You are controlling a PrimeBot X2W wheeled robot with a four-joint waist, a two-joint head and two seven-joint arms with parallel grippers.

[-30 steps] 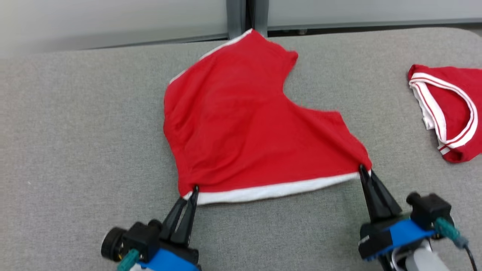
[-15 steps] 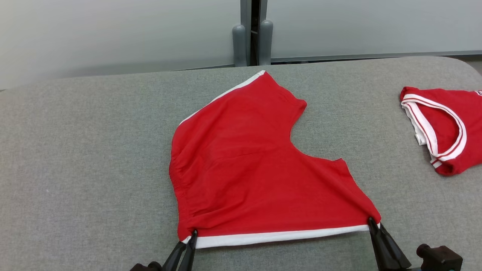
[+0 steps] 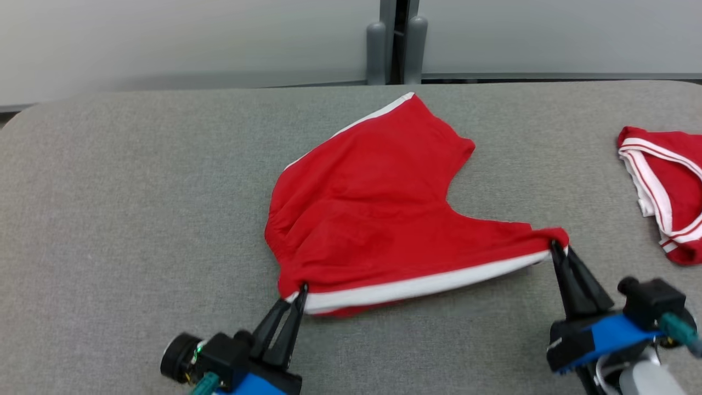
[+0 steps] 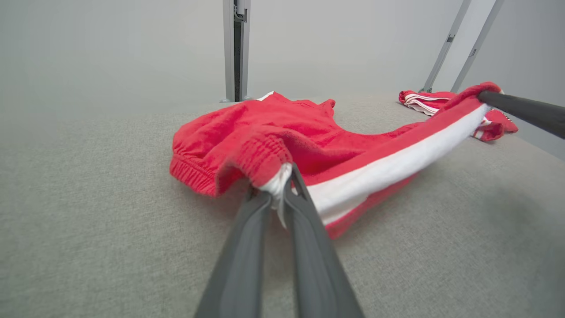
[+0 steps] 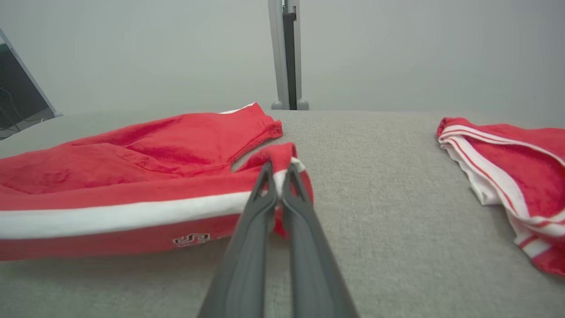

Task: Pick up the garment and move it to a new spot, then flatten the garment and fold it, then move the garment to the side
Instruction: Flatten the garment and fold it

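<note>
The left gripper [image 3: 300, 288] was clamped on the near-left corner of the red shorts [image 3: 378, 203], and the right gripper [image 3: 555, 245] on the near-right corner. The white-striped edge [image 3: 417, 285] ran taut left to right between them, slightly lifted. The rest lay on the grey table [image 3: 137, 192], stretching toward the far side.

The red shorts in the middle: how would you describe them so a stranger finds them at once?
On the grey padded table, look at the middle. The red shorts lie there, one broad white stripe along the near edge. Unlike the other red garment at the right, the left end effector and right end effector hold them.
</note>
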